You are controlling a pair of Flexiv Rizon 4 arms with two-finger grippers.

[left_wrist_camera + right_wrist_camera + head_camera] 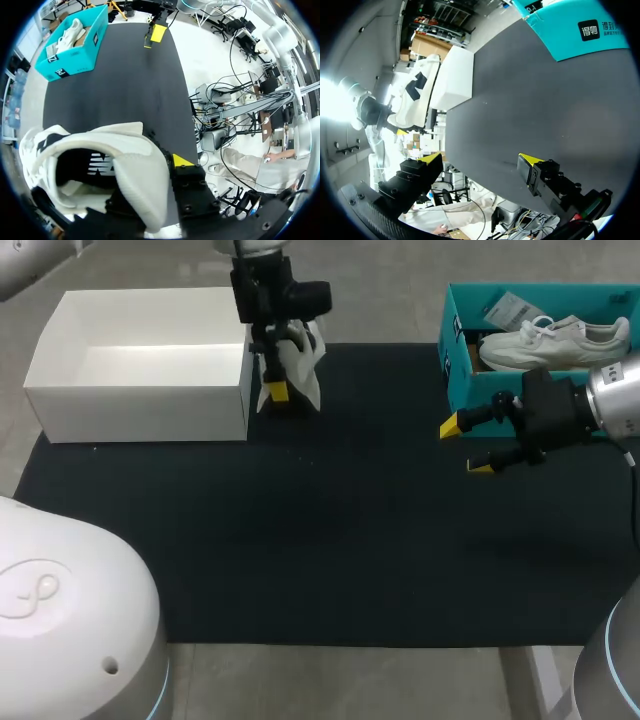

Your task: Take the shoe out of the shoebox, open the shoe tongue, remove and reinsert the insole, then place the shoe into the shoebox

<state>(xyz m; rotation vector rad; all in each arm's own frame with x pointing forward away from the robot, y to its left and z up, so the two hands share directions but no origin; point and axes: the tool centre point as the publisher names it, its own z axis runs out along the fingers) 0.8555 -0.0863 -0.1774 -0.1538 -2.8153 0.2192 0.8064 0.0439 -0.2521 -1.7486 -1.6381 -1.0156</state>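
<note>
Black mat (330, 540), teal shoebox (455, 375) with shoe (555, 340)

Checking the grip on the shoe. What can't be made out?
Second fingertip of the left claw: left wrist view, hidden by the shoe.
Shoe's lower end against the mat: head view, covered by the shoe itself.
Teal box: head view, cut by the edge and right arm.

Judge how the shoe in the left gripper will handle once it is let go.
Likely light: the left gripper holds the shoe by one side wall alone. Its upper looks soft, so it may flex and flop over.
</note>
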